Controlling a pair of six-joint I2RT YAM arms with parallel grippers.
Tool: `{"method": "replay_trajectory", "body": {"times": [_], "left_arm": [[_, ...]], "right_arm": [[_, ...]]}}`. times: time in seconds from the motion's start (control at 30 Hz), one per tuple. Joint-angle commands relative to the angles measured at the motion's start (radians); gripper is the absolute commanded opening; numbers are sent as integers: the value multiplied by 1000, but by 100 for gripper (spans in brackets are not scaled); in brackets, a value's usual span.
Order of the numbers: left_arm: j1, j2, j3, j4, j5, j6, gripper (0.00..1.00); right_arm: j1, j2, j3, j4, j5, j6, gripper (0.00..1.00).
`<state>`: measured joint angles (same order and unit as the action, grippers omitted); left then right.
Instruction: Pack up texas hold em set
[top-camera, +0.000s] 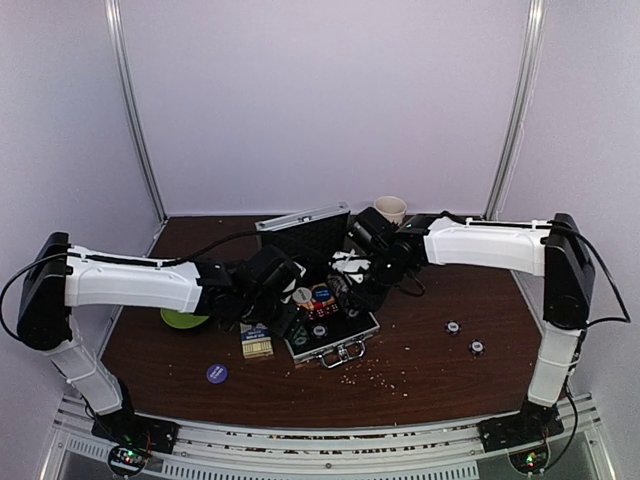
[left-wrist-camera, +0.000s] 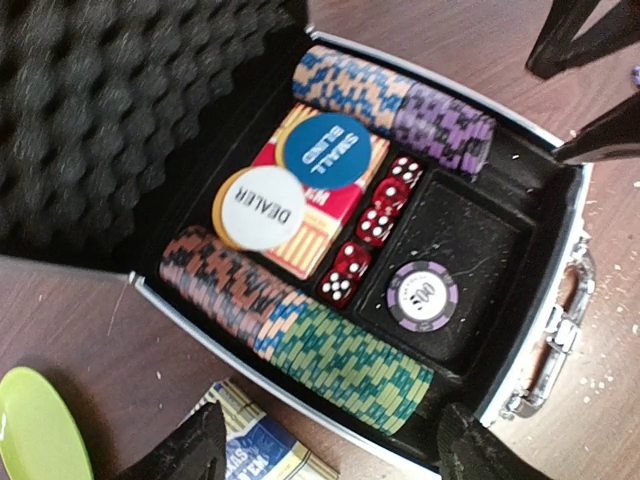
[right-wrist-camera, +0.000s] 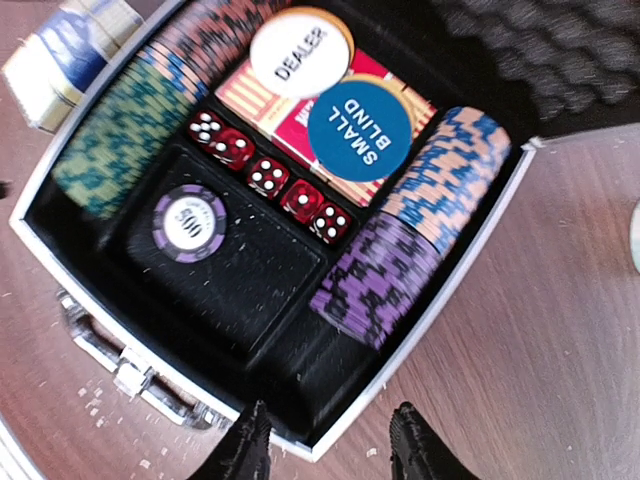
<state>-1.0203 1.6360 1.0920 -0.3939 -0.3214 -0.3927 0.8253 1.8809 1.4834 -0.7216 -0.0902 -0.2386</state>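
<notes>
The silver briefcase (top-camera: 343, 352) lies open mid-table, its foam-lined lid (top-camera: 303, 228) raised at the back. Inside are rows of coloured chips (left-wrist-camera: 345, 365), a red card box (left-wrist-camera: 318, 228), red dice (left-wrist-camera: 370, 228), a DEALER button (left-wrist-camera: 258, 207), a SMALL BLIND button (left-wrist-camera: 323, 151) and a lone purple chip (left-wrist-camera: 421, 294). A blue and yellow deck box (top-camera: 257, 343) lies on the table by the case's left side. My left gripper (left-wrist-camera: 330, 445) hovers open over the case's left edge. My right gripper (right-wrist-camera: 330, 450) hangs open above its right front corner. Neither holds anything.
A purple round button (top-camera: 217, 373) lies near the front left. Two small chips (top-camera: 452, 327) (top-camera: 476, 347) sit on the table to the right. A green plate (top-camera: 183, 320) is under the left arm. A beige mug (top-camera: 390, 210) stands at the back. Crumbs dot the table's front.
</notes>
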Motion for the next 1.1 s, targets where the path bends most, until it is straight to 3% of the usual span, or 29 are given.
{"method": "replay_trajectory", "body": {"times": [0.0, 0.23, 0.47, 0.83, 1.07], "left_arm": [[27, 23, 92, -37, 118, 100, 73], [56, 160, 229, -110, 195, 75, 68], [57, 263, 331, -162, 275, 17, 63], [58, 190, 246, -235, 251, 14, 65], [57, 190, 214, -307, 295, -35, 56]], "right_arm": [[-34, -75, -42, -18, -78, 6, 42], [-128, -14, -76, -3, -234, 45, 43], [-124, 76, -89, -48, -382, 19, 44], [41, 16, -181, -73, -570, -56, 45], [-12, -11, -200, -77, -513, -52, 45]]}}
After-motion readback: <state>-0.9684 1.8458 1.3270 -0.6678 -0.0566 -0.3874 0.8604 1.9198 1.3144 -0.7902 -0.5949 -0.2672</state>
